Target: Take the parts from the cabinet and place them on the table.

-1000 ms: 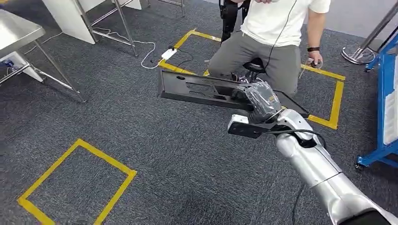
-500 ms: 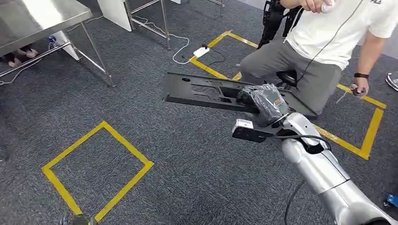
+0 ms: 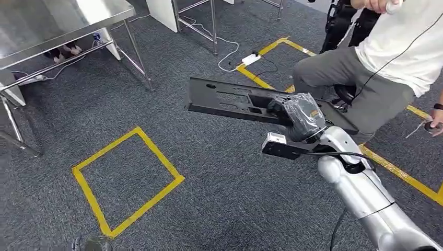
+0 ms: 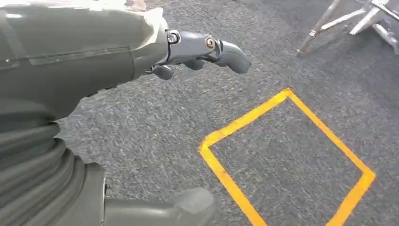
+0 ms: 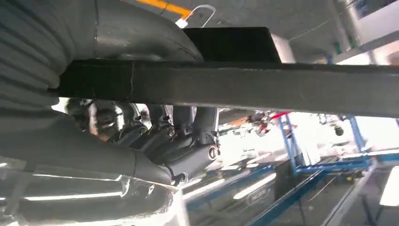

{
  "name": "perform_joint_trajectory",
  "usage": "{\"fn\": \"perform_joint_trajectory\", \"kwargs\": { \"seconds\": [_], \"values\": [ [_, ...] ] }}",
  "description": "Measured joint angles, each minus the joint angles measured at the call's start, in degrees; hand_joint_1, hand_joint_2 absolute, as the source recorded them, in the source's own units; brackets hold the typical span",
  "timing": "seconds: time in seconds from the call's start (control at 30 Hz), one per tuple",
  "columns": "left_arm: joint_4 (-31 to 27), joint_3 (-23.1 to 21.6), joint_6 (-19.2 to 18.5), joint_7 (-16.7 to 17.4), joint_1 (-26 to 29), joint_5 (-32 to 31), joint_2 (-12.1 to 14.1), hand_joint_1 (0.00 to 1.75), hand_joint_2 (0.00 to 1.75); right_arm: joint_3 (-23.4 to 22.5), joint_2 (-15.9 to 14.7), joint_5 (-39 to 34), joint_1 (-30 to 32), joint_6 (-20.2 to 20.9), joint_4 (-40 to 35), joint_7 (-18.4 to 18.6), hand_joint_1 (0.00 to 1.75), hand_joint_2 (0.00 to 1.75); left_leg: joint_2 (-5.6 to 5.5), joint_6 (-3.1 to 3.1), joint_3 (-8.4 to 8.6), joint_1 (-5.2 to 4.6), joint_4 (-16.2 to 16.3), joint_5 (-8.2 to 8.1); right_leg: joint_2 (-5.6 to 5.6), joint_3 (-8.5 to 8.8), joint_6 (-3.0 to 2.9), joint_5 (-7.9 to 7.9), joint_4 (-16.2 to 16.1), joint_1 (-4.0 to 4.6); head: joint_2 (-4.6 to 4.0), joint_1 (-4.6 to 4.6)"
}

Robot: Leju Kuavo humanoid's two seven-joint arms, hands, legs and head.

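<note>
A long flat black part (image 3: pixel 230 101) with cut-outs is carried level above the carpet, gripped near its right end by my right hand (image 3: pixel 296 114), which wears a plastic wrap. In the right wrist view the part (image 5: pixel 263 87) runs across as a dark bar, with the fingers (image 5: pixel 188 127) curled around it. My left hand (image 4: pixel 179 47) hangs over the carpet with its fingers apart and nothing in it. A steel table (image 3: pixel 47 23) stands at the far left.
A person (image 3: pixel 386 57) sits on a stool just beyond the part, holding a controller. Yellow tape squares (image 3: pixel 125 180) mark the grey carpet. A white cable and power strip (image 3: pixel 249 58) lie on the floor behind. Table legs (image 3: pixel 138 63) stand to the left.
The camera has swung left: the steel table has come further into view and the person has shifted right. My right hand still holds the black part the same way.
</note>
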Motion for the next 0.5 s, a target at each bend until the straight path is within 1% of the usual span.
{"fn": "perform_joint_trajectory", "kwargs": {
  "seconds": [0.03,0.07,0.1,0.13,0.17,0.2,0.23,0.27,0.3,0.33,0.37,0.4,0.43,0.47,0.5],
  "values": [
    [0.07,0.00,0.00,0.02,0.00,0.00,0.04,0.00,1.75,-0.04,0.00,0.00,0.14,0.00,-0.04,0.00,1.47,1.75,0.12,0.22,1.75,-0.01,-3.42,2.12,-0.56,0.14,-0.09,-0.10,0.00,0.09,0.00,-0.04],
    [0.09,0.00,0.00,0.00,-0.04,0.00,0.07,0.00,1.75,-0.13,0.00,0.00,0.15,0.00,-0.18,0.00,1.47,1.75,0.78,0.62,4.55,-0.12,-8.66,4.62,-1.16,0.33,-0.14,-0.24,0.00,0.15,0.00,0.00],
    [0.09,0.00,0.00,0.00,-0.18,0.00,0.09,0.00,1.75,-0.31,0.00,0.00,0.13,0.00,-0.44,0.00,1.47,1.75,2.46,1.13,7.33,-0.42,-13.47,6.40,-1.67,0.56,-0.03,-0.36,-0.01,0.23,0.00,-0.07],
    [0.11,0.00,0.02,0.00,-0.48,0.02,0.18,0.00,1.75,-0.55,-0.07,0.02,0.07,0.00,-0.63,0.00,1.47,1.75,4.78,1.43,8.41,-1.26,-15.60,5.80,-2.19,0.64,0.34,-0.64,0.04,0.76,0.00,0.04],
    [0.15,-0.02,0.07,0.00,-0.65,0.02,0.11,0.00,1.75,-0.66,-0.24,0.09,-0.23,0.00,-0.66,0.00,1.47,1.75,3.67,1.70,8.30,-1.27,-15.70,6.00,-2.70,0.66,0.55,-0.73,0.00,0.82,0.00,0.13],
    [0.22,-0.02,0.11,0.00,-0.69,0.02,0.15,0.00,1.75,-0.66,-0.24,0.11,-0.31,0.00,-0.72,0.00,1.47,1.75,3.10,1.79,8.23,-1.34,-15.67,5.98,-3.23,0.73,0.60,-0.74,-0.04,0.77,0.00,0.02],
    [0.31,-0.02,0.13,0.02,-0.67,0.02,0.17,0.00,1.75,-0.70,-0.20,0.11,-0.35,0.02,-0.81,0.00,1.47,1.75,2.46,2.01,8.17,-1.49,-15.70,6.00,-3.81,0.96,0.88,-0.81,-0.26,0.68,0.00,0.13],
    [0.37,0.00,0.15,0.00,-0.69,0.04,0.20,0.00,1.75,-0.72,-0.20,0.11,-0.40,0.02,-0.98,0.00,1.47,1.75,1.76,2.40,8.45,-1.49,-16.26,6.24,-4.42,1.34,1.19,-0.94,-0.39,0.90,0.00,0.00],
    [0.46,-0.07,0.17,0.00,-0.60,0.00,0.11,0.00,1.75,-0.92,-0.42,0.15,-0.50,0.02,-1.25,0.00,1.47,1.75,1.32,2.82,9.49,-0.52,-17.19,6.80,-3.89,0.83,1.52,-1.45,0.17,1.35,0.00,0.28],
    [0.59,-0.28,0.39,0.00,-0.92,-0.37,-0.09,0.00,1.75,-1.05,-0.48,0.13,-0.59,0.02,-1.29,-0.02,1.47,1.75,0.53,3.26,9.65,-0.66,-17.55,7.04,-1.11,0.18,1.31,-2.71,2.44,0.84,0.00,0.17],
    [0.72,-0.59,0.46,0.02,-1.35,-0.66,-0.09,0.00,1.75,-1.27,-1.00,0.11,-0.66,0.02,-1.33,-0.11,1.47,1.75,-0.06,3.41,9.60,-0.63,-17.54,7.12,1.02,-1.84,0.89,-4.44,6.64,0.72,0.00,0.17],
    [0.81,-0.79,0.46,0.00,-1.64,-0.79,-0.11,0.00,1.75,-1.25,-1.44,0.11,-0.55,0.15,-1.33,-0.11,1.47,1.75,-0.90,3.44,9.62,-0.50,-17.54,7.11,2.09,-4.18,0.77,-5.93,11.14,0.59,0.00,0.41],
    [1.03,-0.98,0.50,0.00,-1.83,-0.79,-0.18,0.00,1.75,-1.20,-1.82,0.15,-0.32,0.33,-1.33,-0.02,1.47,1.75,-1.86,3.45,9.59,-0.50,-17.53,7.10,2.55,-6.68,0.88,-7.37,15.63,0.57,0.00,0.44],
    [1.20,-1.11,0.48,0.00,-1.85,-0.79,-0.28,0.00,1.75,-1.20,-2.01,0.15,-0.08,0.33,-1.31,0.00,1.47,1.75,-2.66,3.43,9.59,-0.51,-17.50,7.09,2.66,-7.96,1.24,-7.52,17.48,0.49,0.00,0.37],
    [1.36,-1.20,0.50,0.00,-1.85,-0.74,-0.35,0.00,1.75,-1.18,-2.10,0.15,0.02,0.33,-1.31,0.00,1.47,1.75,-3.38,3.41,9.61,-0.50,-17.46,7.08,2.66,-7.90,1.65,-6.71,16.57,0.42,0.00,0.35]
  ]
}}
